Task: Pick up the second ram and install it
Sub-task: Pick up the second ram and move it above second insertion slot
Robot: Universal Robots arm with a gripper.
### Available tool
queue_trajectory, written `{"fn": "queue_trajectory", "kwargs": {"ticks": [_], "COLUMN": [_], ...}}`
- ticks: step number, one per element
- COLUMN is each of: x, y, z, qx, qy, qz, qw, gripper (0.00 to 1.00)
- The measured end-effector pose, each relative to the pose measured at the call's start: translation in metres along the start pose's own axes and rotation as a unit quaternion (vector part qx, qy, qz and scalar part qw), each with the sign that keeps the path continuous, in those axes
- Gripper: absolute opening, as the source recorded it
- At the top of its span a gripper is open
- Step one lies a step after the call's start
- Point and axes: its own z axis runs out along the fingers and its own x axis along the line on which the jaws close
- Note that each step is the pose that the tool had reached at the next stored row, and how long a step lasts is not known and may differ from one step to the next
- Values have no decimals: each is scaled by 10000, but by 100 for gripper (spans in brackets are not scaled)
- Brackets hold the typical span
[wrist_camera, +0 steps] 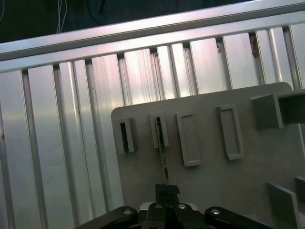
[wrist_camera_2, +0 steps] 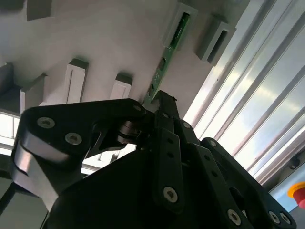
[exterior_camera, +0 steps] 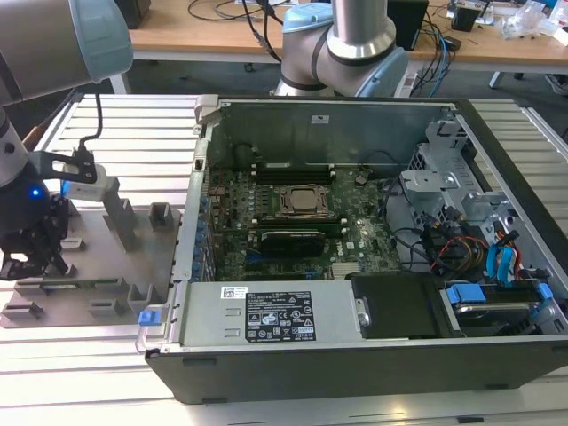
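**Fingers pinched on the near end of the second ram in its holder**

In the second wrist view, the black fingers (wrist_camera_2: pixel 167 109) are squeezed shut on the near tip of the second ram (wrist_camera_2: pixel 164 62). This thin green stick stands on its edge and runs away from the fingers into the slot of a grey holder block (wrist_camera_2: pixel 170 28). The block sits on a grey plate (wrist_camera: pixel 209 191), which lies on the ribbed metal desk (wrist_camera: pixel 62 143). I think the stick is light and stiff but easy to break, so hold its flat sides and never bend it. Farther off is the open computer case (exterior_camera: pixel 355 111).
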Motion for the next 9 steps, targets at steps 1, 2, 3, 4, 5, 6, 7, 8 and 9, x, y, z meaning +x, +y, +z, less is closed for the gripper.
{"fn": "queue_trajectory", "kwargs": {"ticks": [1, 2, 3, 4, 5, 6, 7, 8, 9], "x": [0, 0, 0, 0, 0, 0, 0, -1, 0], "y": [0, 0, 0, 0, 0, 0, 0, 1, 0], "z": [0, 0, 0, 0, 0, 0, 0, 1, 2], "qx": [2, 5, 8, 10, 12, 13, 13, 115, 229], "qy": [3, 5, 9, 11, 12, 14, 14, 4, -7], "qz": [-73, -131, -241, -291, -340, -366, -373, -369, -366], "qw": [10000, 9999, 9997, 9996, 9994, 9993, 9993, 9993, 9991], "gripper": [11, 11, 11, 11, 11, 11, 11, 11, 11]}}
